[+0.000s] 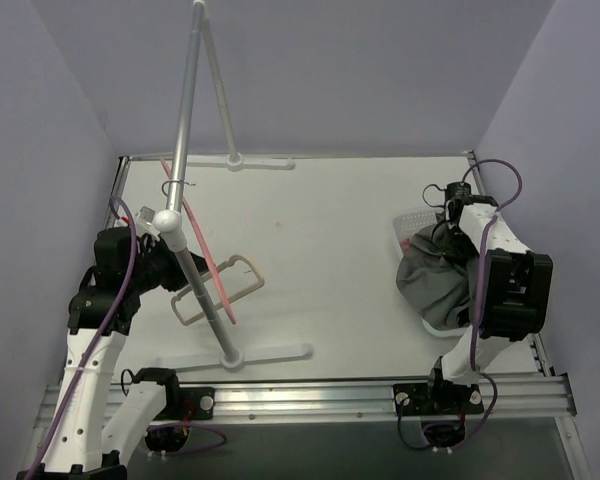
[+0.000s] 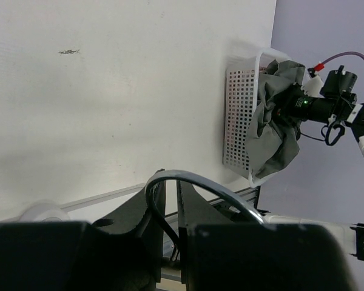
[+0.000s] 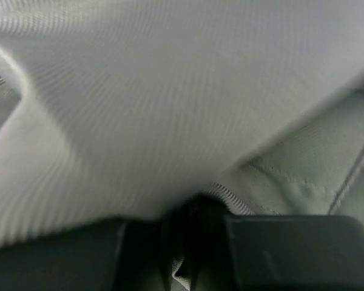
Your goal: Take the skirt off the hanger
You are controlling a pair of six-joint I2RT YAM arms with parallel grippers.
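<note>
Skirt [image 1: 435, 280]: grey, off hanger, bunched in and over white basket [image 1: 406, 226] at table's right edge. Looks soft, light, floppy; prob. slumps and drags, so take a thick fold or the waistband, not a loose edge. R gripper [image 3: 189, 219] is closed, pinching a fold of cloth. L gripper [image 2: 170, 200] is nearly closed round chrome hanger hook [image 2: 197, 180], by the rack [image 1: 185, 120]. Hard to tell: cloth fills the R wrist view, R fingertips buried, and can't say how much skirt sits inside the basket.

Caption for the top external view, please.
Left tool holds the bare beige hanger beside the rack; right tool holds the grey skirt over the white basket.
</note>
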